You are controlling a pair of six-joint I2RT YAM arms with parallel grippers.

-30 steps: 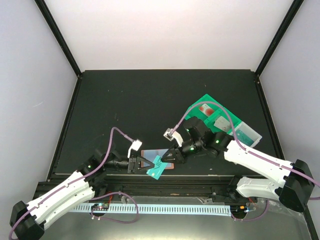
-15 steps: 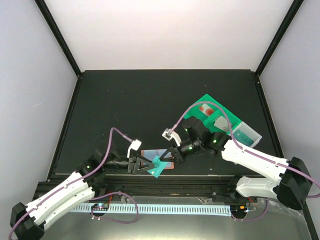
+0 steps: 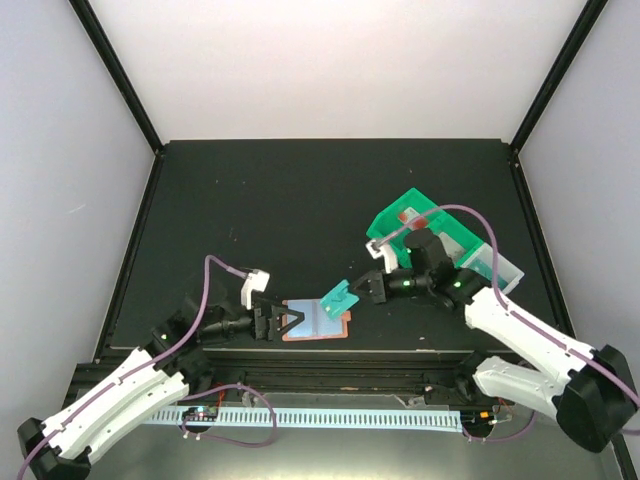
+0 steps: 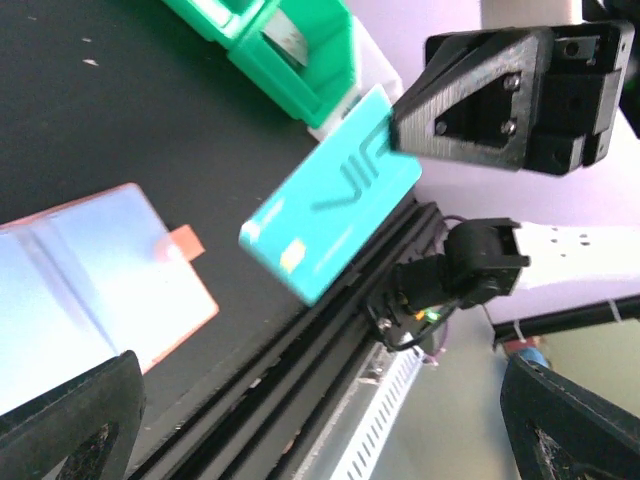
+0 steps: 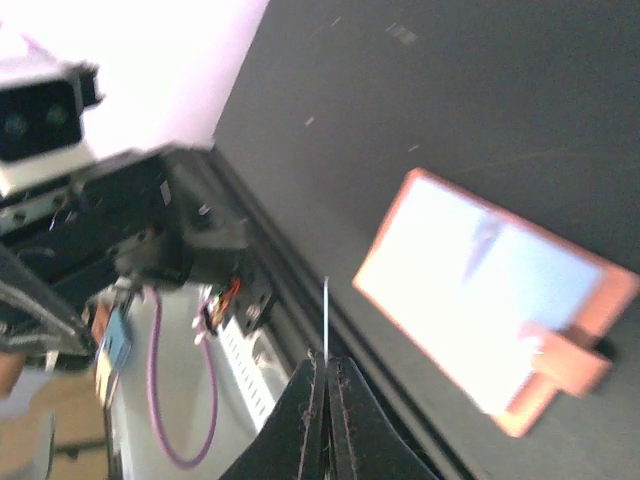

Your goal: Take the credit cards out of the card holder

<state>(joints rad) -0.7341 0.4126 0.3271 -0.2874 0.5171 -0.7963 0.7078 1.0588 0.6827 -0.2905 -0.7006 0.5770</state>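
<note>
Top external: flat glossy teal card (image 3: 340, 297) in right claw (image 3: 352, 293).

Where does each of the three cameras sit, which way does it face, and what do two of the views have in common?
Top external: above and behind the arm bases, looking down on the table; both arms show, the left gripper at the card holder.
Left wrist: on the left arm, looking toward the right gripper, which pinches the teal card; its own fingers edge the bottom.
Right wrist: on the right arm, looking down past its closed fingers at the open card holder.
Shared: both wrist views show the card holder.
</note>
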